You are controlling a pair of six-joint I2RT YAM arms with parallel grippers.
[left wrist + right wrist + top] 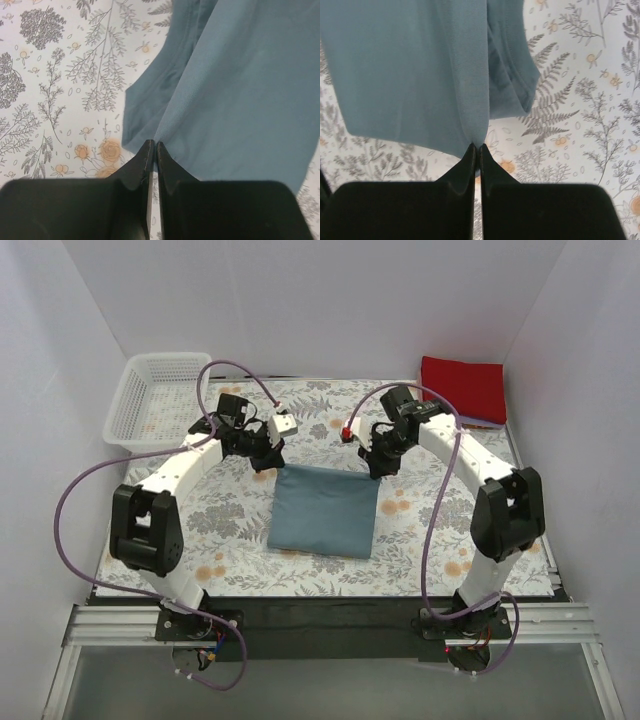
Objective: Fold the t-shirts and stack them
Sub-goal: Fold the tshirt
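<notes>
Squarely at the middle of the floral tablecloth [225, 505] lies the slate-blue t-shirt [325, 512], folded into a rough rectangle. The left gripper [152, 144] has its fingers pressed together on the shirt's corner at 11 o'clock, and the cloth runs right down into the tips. The right gripper [476, 146] pinches the corner at 1 o'clock in the same way, with a doubled hem showing just beside the nipped edge. Both arms reach in from 6 o'clock and bend toward each other over the shirt's far edge. A red t-shirt [462, 387], folded square, rests at 1 o'clock on the table, with a thin lavender t-shirt [486, 423] peeking from beneath it. A white mesh basket [150, 400] sits at 11 o'clock.
</notes>
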